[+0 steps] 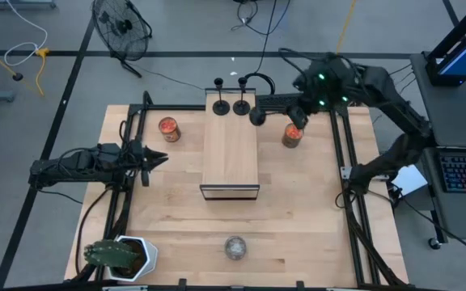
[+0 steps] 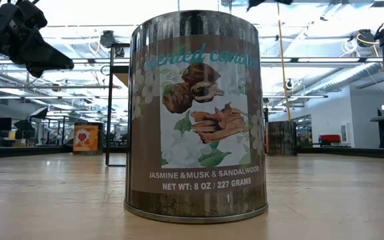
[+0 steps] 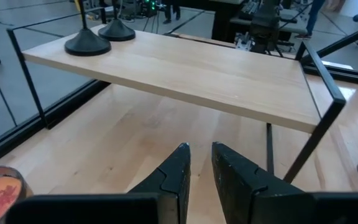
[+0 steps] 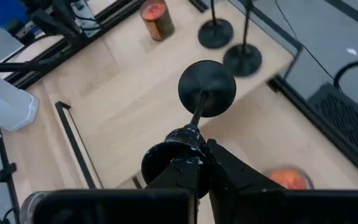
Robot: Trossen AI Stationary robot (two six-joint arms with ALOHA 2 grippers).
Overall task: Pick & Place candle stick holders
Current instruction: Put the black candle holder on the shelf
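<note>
The right pincer [image 4: 199, 163] is closed on the stem of 1 candle stick holder [image 4: 206, 88], holding it in the air near the far right corner of the raised wooden shelf [image 1: 230, 149], its round base pointing away from the wrist. The 2 other holders [image 1: 219, 106] [image 1: 242, 106] stand upright, side by side, on the far end of this shelf. The left pincer [image 3: 198, 169] hovers over the bench [image 1: 298, 234] left of the shelf, its fingers nearly together and holding nothing.
</note>
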